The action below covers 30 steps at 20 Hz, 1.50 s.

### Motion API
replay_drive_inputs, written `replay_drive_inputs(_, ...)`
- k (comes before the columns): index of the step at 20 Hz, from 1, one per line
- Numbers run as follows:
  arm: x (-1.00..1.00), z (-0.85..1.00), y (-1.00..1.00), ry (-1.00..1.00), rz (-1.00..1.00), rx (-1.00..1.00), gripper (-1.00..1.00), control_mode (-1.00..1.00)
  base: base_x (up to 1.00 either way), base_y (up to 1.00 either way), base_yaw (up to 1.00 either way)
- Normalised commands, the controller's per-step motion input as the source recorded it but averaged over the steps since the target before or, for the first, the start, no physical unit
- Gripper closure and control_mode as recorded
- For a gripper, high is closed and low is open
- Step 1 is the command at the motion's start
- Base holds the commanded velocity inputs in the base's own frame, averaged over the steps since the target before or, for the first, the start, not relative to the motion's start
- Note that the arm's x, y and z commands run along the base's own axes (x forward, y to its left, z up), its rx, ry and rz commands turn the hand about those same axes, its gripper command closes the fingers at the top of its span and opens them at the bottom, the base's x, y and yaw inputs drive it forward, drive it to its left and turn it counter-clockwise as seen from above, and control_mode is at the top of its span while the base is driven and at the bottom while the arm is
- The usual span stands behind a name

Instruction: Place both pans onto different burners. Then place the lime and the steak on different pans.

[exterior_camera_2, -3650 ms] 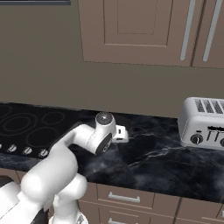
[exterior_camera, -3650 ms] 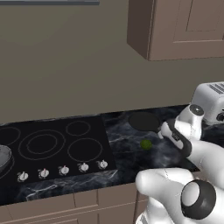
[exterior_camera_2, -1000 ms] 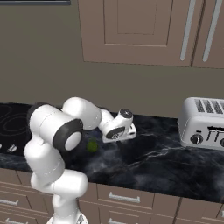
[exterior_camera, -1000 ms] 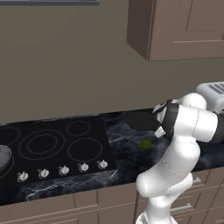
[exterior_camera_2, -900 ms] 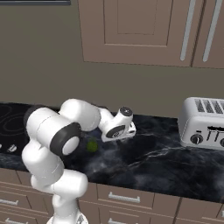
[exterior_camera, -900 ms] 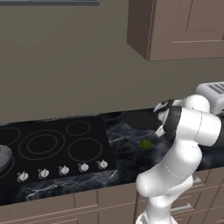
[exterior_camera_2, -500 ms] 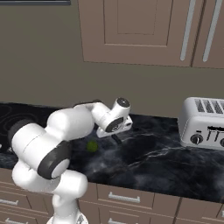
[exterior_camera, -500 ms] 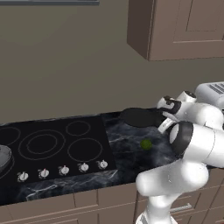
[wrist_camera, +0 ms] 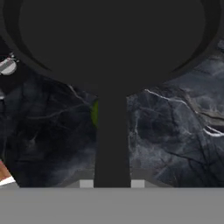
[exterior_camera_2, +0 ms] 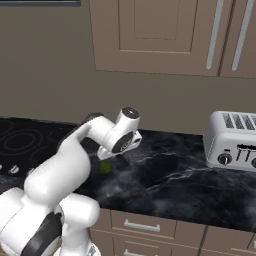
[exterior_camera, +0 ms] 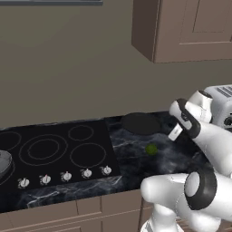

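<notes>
hand view alone shows the hand (wrist_camera: 112,183) clenched on the black pan's (wrist_camera: 112,39) handle.

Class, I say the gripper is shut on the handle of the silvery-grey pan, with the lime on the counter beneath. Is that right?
Not quite. The hand view shows the gripper shut on the handle of the black pan, not the silvery-grey one. The lime does lie on the counter beneath.

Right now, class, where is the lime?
In the left base view the lime lies on the dark marble counter, right of the cooktop, just in front of the black pan.
</notes>
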Motion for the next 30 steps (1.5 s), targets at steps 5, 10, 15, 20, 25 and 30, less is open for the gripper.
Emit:
replay_drive_inputs(5, -0.83, 0.42, 0.38, -0.02, 0.01, 0.03, 1.00, -1.00, 0.00, 0.00, 0.00)
replay_drive_inputs(10, -0.74, 0.36, 0.42, 0.00, 0.00, 0.03, 1.00, -1.00, 0.00, 0.00, 0.00)
replay_drive_inputs(15, -0.38, 0.30, 0.43, 0.04, 0.03, 0.00, 1.00, -1.00, 0.00, 0.00, 0.00)
replay_drive_inputs(20, -0.15, 0.04, 0.41, 0.06, 0.00, -0.03, 1.00, -1.00, 0.00, 0.00, 0.00)
replay_drive_inputs(25, 0.07, 0.00, 0.37, 0.09, 0.01, -0.06, 1.00, -1.00, 0.00, 0.00, 0.00)
replay_drive_inputs(30, 0.13, 0.00, 0.35, 0.12, 0.01, -0.04, 1.00, -1.00, 0.00, 0.00, 0.00)
